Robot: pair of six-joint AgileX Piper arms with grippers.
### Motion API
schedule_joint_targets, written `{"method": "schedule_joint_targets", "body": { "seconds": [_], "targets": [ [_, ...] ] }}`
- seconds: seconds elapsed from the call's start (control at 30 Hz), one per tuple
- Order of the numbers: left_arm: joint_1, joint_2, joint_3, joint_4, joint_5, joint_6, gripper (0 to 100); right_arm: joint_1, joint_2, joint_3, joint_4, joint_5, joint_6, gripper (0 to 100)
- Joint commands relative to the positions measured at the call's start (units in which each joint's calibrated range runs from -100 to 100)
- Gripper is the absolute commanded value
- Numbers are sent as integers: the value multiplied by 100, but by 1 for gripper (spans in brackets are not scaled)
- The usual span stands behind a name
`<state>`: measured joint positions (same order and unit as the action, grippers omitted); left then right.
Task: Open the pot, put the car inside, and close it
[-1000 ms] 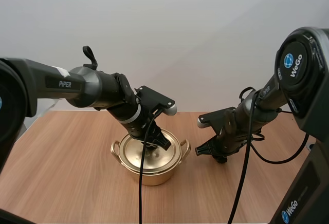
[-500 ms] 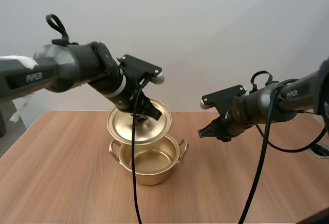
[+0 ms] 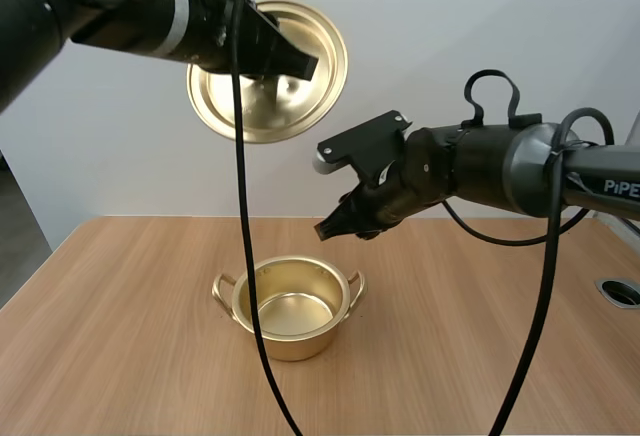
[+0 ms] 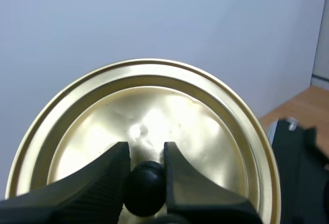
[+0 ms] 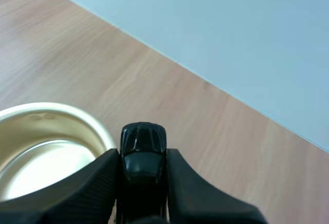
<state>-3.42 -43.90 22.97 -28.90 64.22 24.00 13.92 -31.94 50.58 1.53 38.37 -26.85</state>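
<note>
The gold pot [image 3: 290, 311] stands open on the wooden table, its inside bare. Its gold lid [image 3: 268, 71] hangs high above the pot, tilted, with my left gripper [image 3: 283, 64] shut on the black knob [image 4: 144, 188]; the lid [image 4: 149, 131] faces the wall behind. My right gripper [image 3: 338, 228] hovers above and just right of the pot's rim, shut on a small black toy car [image 5: 142, 154]. The pot's rim [image 5: 56, 112] shows close beside the car.
The wooden table [image 3: 480, 356] stretches to both sides of the pot. A round metal grommet [image 3: 620, 291] sits at the table's right edge. A pale wall stands behind the table.
My left gripper has lifted the lid off the pot and carried it high up. My right gripper has risen from the table and moved left toward the pot with the car.
</note>
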Motion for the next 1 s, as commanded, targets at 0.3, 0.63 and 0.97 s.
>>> {"method": "schedule_joint_targets", "body": {
  "seconds": [0.3, 0.63, 0.97],
  "targets": [
    [2, 16, -250, -318, 666, 1, 0, 565, 952, 5, 1652, 804, -1488, 0],
    [2, 16, -250, -306, 737, 1, 0, 474, 1072, 5, 1530, 857, -1390, 82],
    [2, 88, -194, -150, 1403, -145, 0, -770, 534, 5, 1405, 166, -1127, 0]
  ]
}}
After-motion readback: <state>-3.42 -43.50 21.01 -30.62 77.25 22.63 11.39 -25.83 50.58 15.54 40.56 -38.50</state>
